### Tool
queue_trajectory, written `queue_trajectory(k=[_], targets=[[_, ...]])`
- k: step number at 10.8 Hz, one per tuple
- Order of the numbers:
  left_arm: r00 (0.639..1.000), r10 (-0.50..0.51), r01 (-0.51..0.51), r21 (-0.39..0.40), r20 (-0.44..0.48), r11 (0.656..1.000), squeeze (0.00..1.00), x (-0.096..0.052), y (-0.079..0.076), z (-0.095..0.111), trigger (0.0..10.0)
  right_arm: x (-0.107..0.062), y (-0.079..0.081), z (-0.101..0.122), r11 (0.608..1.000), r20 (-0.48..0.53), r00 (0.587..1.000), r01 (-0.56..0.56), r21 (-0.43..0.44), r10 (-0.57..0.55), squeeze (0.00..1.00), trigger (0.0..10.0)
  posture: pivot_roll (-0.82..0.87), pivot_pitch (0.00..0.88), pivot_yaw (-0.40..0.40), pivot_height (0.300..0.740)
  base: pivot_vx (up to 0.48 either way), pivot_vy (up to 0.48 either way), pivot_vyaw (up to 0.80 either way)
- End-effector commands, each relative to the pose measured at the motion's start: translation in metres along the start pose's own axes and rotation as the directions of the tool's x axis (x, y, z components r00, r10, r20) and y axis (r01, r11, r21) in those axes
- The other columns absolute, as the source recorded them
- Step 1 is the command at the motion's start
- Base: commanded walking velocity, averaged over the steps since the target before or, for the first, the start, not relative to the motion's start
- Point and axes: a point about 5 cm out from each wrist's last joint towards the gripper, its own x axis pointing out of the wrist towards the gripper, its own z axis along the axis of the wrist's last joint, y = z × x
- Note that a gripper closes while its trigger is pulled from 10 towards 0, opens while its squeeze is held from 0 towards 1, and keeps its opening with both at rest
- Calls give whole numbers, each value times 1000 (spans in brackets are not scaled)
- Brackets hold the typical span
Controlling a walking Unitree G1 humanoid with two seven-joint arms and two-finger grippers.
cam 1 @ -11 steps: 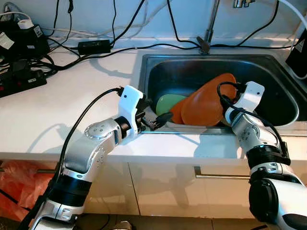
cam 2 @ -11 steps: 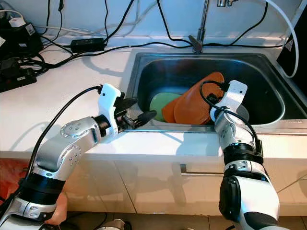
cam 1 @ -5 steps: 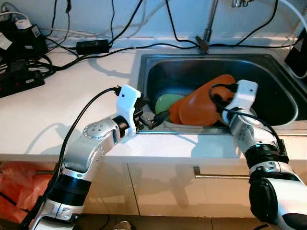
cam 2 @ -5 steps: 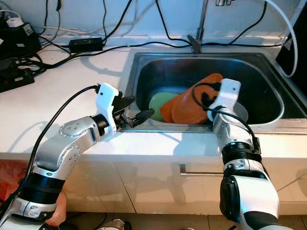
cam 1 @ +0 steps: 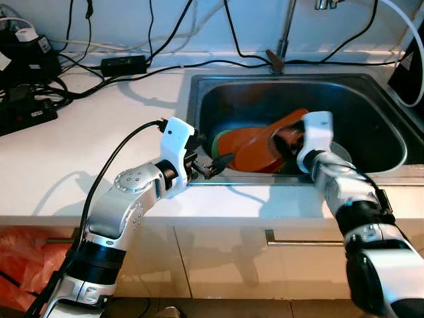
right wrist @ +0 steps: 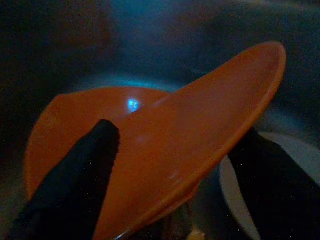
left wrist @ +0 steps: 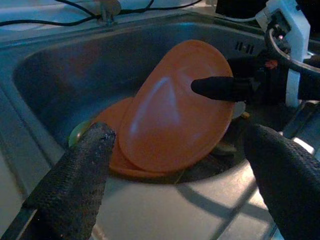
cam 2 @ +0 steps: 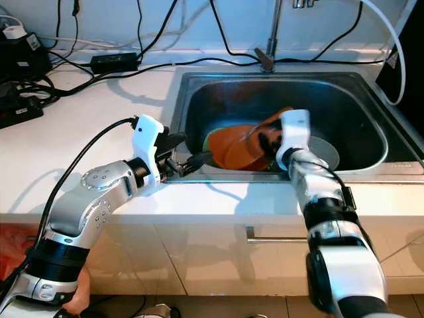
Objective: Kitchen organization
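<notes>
An orange plate (cam 1: pixel 255 146) is tilted up in the steel sink (cam 1: pixel 371 99), leaning over a second orange plate (left wrist: pixel 117 112) and a green plate (cam 2: pixel 207 140). My right gripper (cam 1: pixel 281 136) is shut on the tilted plate's raised edge. One of its fingers (left wrist: pixel 220 87) lies across the plate's top face, and the other is beneath it. In the right wrist view the plate (right wrist: pixel 200 135) runs between the two fingers. My left gripper (cam 1: pixel 213 151) hovers open at the sink's front left rim, facing the plates and holding nothing.
A grey plate (cam 2: pixel 324 152) lies at the sink's right side. The tap (cam 1: pixel 283 40) stands behind the sink. Power strips and tangled cables (cam 1: pixel 26 66) crowd the back left of the white counter (cam 1: pixel 66 152). A cabinet handle (cam 1: pixel 298 242) sits below.
My right gripper has swung left with the orange plate, which now lies flatter and covers most of the green plate. The left gripper has barely moved.
</notes>
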Motion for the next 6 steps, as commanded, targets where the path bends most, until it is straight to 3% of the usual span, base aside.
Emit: queue_trajectory(k=[1, 3, 5, 6], targets=[[1000, 2, -2, 11, 1, 1000, 0, 0, 3, 2, 10000, -2, -1, -12, 999, -30, 1000, 2, -33, -3, 1000, 10000, 124, 63, 38, 740, 0, 0, 0], [1000, 0, 0, 16, -1, 1000, 0, 0, 3, 2, 10000, -5, -16, -2, 982, 45, 993, 119, -146, -113, 1000, 10000, 124, 60, 40, 740, 0, 0, 0], [1000, 3, -3, 21, 10, 1000, 0, -1, 3, 3, 10000, -9, -26, 11, 962, 115, 973, 217, -163, -200, 1000, 10000, 122, 56, 39, 740, 0, 0, 0], [998, 32, -33, 26, 47, 999, 0, -1, 4, 6, 10000, -18, -40, 26, 934, 229, 928, 329, -142, -292, 1000, 10000, 122, 56, 39, 740, 0, 0, 0]])
